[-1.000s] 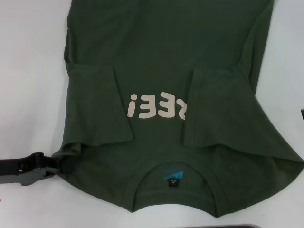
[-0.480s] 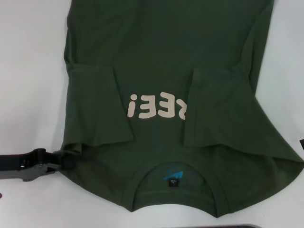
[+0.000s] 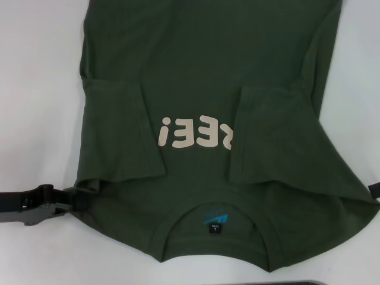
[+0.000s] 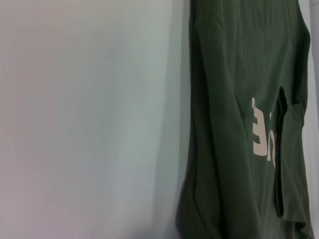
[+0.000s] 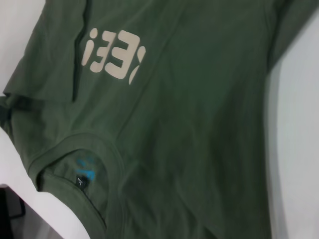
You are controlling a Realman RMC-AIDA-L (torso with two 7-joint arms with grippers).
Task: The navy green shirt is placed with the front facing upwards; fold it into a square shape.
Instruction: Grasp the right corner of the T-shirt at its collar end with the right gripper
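The navy green shirt (image 3: 202,71) lies front up on the white table, its collar (image 3: 178,222) toward me. Both sleeves are folded inward over the chest, and the right one covers part of the cream lettering (image 3: 190,133). My left gripper (image 3: 76,200) sits at the shirt's near left shoulder corner, shut on the bunched fabric there. Only a dark sliver of my right gripper (image 3: 374,190) shows, beside the near right shoulder. The left wrist view shows the shirt (image 4: 229,99) along one side, and the right wrist view looks down on the shirt (image 5: 199,124) and its collar (image 5: 75,149).
The bare white table (image 3: 35,89) extends to the left of the shirt and in a narrow strip to its right. A dark strip (image 3: 297,283) runs along the table's near edge.
My left gripper has shifted slightly left and up, drawing the shoulder corner with it. The right gripper's sliver has moved down the right edge toward the near shoulder.
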